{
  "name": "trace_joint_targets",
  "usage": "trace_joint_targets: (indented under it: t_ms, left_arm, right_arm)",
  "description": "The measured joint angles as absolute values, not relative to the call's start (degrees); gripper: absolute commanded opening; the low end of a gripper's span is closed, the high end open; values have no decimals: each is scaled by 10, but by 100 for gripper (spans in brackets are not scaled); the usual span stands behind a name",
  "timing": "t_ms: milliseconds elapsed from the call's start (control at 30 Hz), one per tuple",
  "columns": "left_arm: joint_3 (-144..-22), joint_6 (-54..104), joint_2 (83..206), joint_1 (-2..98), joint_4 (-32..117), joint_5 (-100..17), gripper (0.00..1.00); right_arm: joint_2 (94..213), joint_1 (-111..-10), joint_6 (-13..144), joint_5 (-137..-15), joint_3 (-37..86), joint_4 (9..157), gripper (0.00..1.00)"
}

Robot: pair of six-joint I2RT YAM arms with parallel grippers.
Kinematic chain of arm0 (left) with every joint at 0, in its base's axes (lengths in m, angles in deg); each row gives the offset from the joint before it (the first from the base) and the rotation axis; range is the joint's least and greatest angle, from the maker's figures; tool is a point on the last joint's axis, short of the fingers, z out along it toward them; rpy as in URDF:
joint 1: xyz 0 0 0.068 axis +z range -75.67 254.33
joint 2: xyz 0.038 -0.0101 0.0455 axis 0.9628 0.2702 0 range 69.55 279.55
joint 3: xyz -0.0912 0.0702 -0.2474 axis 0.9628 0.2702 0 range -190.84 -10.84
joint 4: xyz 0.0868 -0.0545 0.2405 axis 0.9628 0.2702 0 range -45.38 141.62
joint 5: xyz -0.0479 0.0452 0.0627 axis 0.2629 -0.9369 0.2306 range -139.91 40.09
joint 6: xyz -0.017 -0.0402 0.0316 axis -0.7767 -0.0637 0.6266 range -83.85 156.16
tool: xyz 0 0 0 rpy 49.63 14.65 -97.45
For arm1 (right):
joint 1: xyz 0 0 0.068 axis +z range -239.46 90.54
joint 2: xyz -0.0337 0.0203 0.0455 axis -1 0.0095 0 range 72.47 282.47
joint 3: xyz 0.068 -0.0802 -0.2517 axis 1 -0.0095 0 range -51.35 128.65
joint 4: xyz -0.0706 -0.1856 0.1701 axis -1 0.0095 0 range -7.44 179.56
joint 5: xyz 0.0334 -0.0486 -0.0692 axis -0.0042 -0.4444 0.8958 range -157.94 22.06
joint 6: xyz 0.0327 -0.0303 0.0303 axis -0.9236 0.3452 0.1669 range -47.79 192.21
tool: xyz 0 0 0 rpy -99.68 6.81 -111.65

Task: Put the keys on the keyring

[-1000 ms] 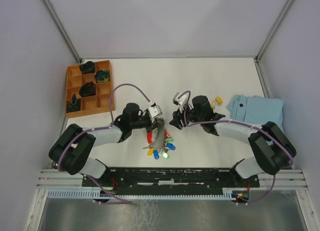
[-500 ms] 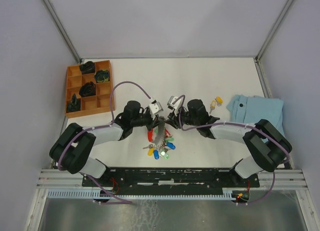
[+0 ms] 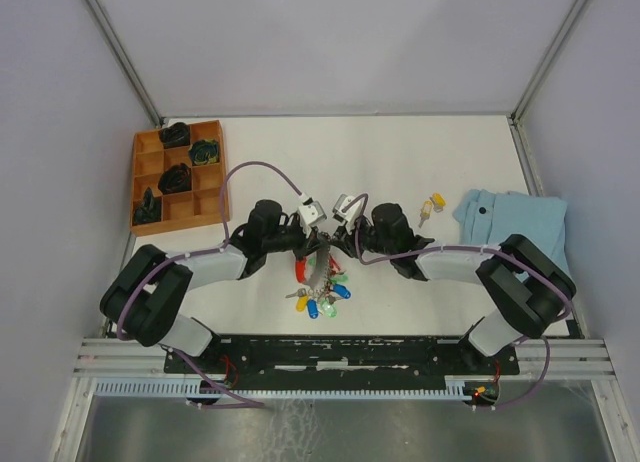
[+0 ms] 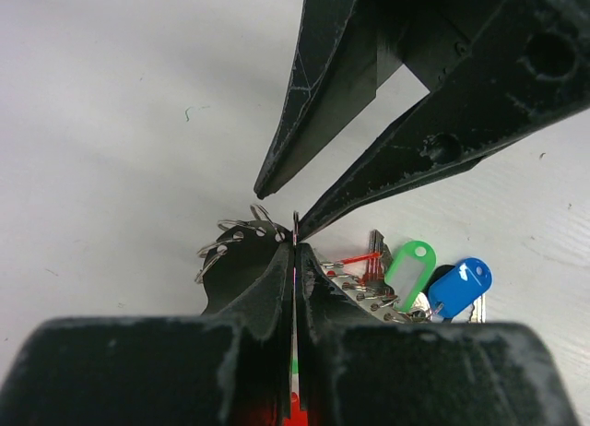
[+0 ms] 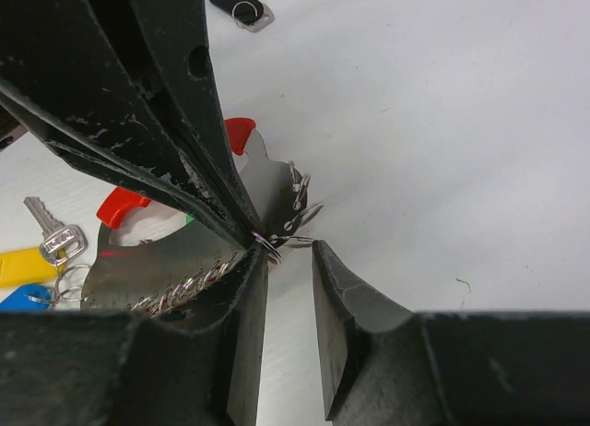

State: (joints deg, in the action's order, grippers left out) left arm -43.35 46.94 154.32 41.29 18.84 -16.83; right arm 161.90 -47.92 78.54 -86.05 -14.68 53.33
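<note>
One wire-thin keyring (image 4: pixel 241 238) loop, L gripper (image 4: pixel 295 253) pinching; R gripper (image 5: pixel 289 251) agape.

tray (image 3: pixel 208 197): orange, many little boxes, far left | dark things (image 3: pixel 175 177): sit in some boxes | cloth (image 3: pixel 510 222): light blue, folded, right side | small black piece (image 5: pixel 240 4): lies on white table (image 3: pixel 400 152)

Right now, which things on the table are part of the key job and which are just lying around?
Job: keyring, held by left gripper; tagged keys by it; two yellow-tagged keys lying apart; right gripper, open at the ring.
Lying about: blue cloth; orange tray with dark pieces; small black tag.
</note>
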Motion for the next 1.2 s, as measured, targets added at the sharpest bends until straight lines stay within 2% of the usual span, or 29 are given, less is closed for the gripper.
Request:
trace_joint_targets:
  t_ms: [467, 800, 933, 1000, 1200]
  left_arm:
    - [-443, 459, 1562, 415, 190, -170, 3]
    - [-453, 458, 1563, 419, 200, -174, 3]
    - [-453, 447, 1563, 419, 203, -181, 3]
    - [-453, 436, 1563, 422, 200, -181, 5]
    - [-420, 404, 1562, 444, 125, -160, 22]
  right_arm:
    - [1642, -467, 783, -833, -157, 489, 22]
    - [1650, -459, 768, -805, -179, 423, 1]
    - [1658, -457, 745, -796, -194, 386, 1]
    - [1663, -457, 731, -793, -200, 364, 1]
    - [1677, -457, 691, -791, -215, 301, 1]
